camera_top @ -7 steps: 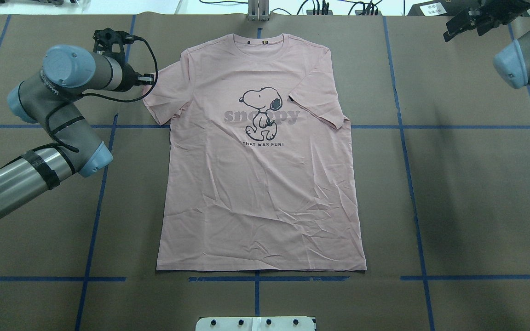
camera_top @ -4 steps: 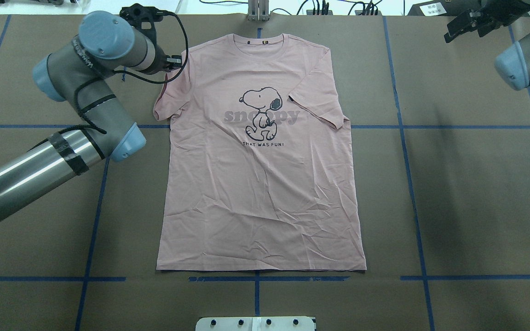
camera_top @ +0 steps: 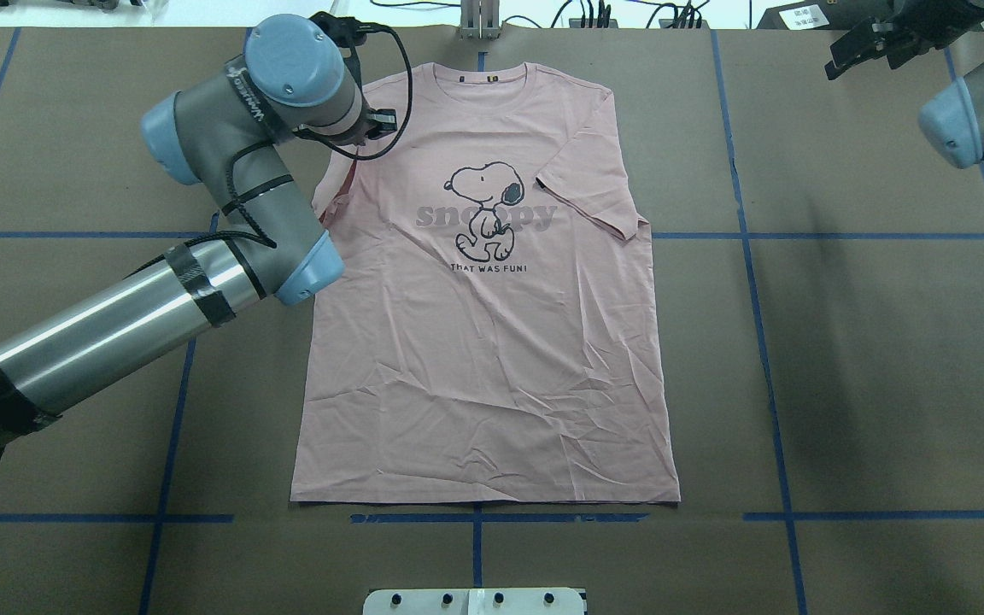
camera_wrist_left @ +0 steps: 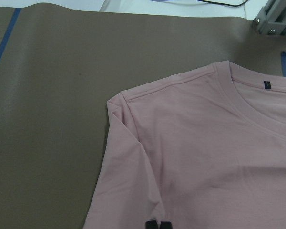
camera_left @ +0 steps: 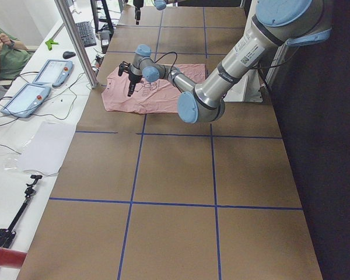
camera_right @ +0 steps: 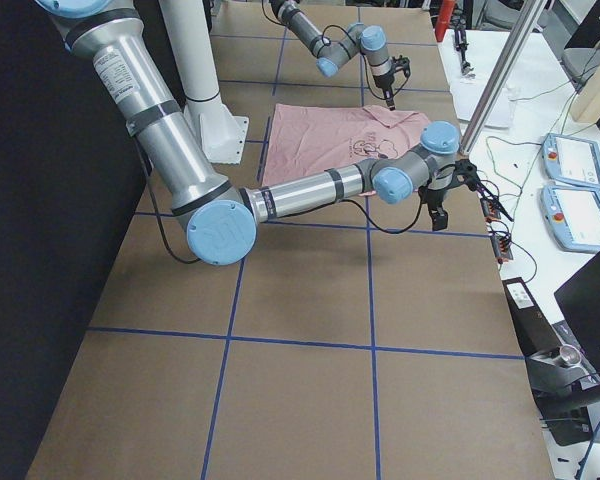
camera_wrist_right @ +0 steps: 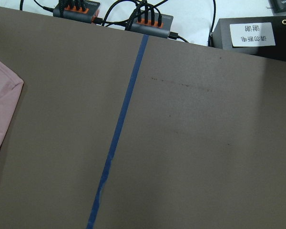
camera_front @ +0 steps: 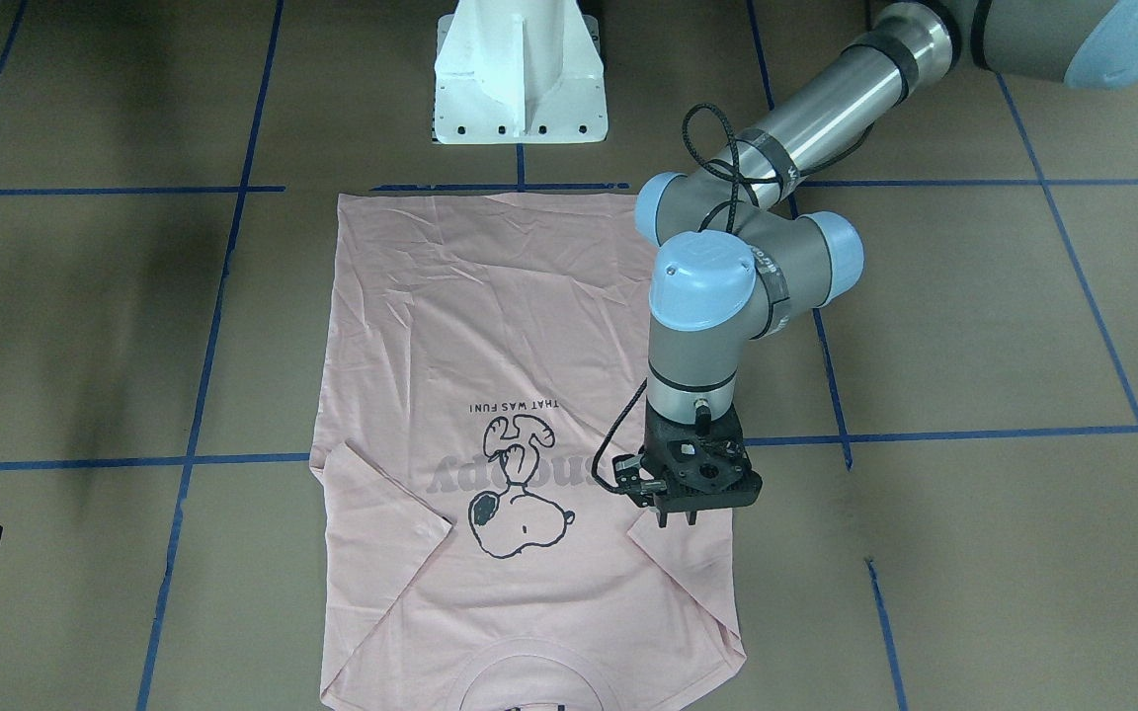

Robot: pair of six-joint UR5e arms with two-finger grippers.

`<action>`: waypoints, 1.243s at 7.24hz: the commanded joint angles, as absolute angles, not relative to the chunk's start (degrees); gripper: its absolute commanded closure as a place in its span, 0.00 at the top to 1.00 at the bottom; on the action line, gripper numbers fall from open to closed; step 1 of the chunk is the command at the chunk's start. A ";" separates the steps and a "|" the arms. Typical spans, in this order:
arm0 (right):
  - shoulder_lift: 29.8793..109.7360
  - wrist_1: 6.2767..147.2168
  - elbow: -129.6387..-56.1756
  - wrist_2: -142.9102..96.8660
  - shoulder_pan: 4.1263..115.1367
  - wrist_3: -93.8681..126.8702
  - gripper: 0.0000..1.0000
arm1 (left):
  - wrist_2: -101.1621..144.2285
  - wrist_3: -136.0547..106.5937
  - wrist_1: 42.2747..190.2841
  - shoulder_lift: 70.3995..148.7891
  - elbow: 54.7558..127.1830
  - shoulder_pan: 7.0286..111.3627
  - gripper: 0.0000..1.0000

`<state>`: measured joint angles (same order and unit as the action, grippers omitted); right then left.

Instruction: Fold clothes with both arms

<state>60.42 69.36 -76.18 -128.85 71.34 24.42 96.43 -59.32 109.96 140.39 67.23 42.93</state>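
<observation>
Item: 1 pale pink T-shirt (camera_top: pixel 492 342), front up, flat on the brown table (camera_top: pixel 885 342), collar toward the far edge and just short of an aluminium post (camera_top: pixel 479 21). Change since 1 second ago: the left arm (camera_top: pixel 227 154) has swung from outside the shirt inward over the shoulder, and the left sleeve (camera_front: pixel 688 583), then spread outward, now lies turned in over the chest. Left gripper (camera_front: pixel 680 520): fingertips (camera_wrist_left: pixel 152 224) just parting above the sleeve, fabric lying free below them. The right sleeve (camera_top: pixel 590 201) is unchanged, folded in. Right gripper (camera_top: pixel 863 47): parked at the far right corner as before; whether its fingers are apart or together cannot be told. Edges: the bottom hem (camera_top: pixel 483 501) lies straight along a blue tape line (camera_top: pixel 415 518); both side seams are straight. Open room: wide bare table on the robot's right of the shirt, and bare table on the left crossed by the left arm.
</observation>
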 commanded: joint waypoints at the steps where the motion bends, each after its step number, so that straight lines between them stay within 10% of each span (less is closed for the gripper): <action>1: 60.55 69.35 -78.47 -128.93 70.93 28.61 1.00 | 97.29 -54.93 109.17 138.43 73.44 42.80 1.00; 9: 92.45 70.22 -126.46 -90.16 21.35 87.73 0.99 | 95.73 -76.53 109.95 109.02 113.44 21.84 1.00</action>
<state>89.72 70.26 -122.63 -99.07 31.63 78.12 98.01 -72.19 109.85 113.25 109.27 27.16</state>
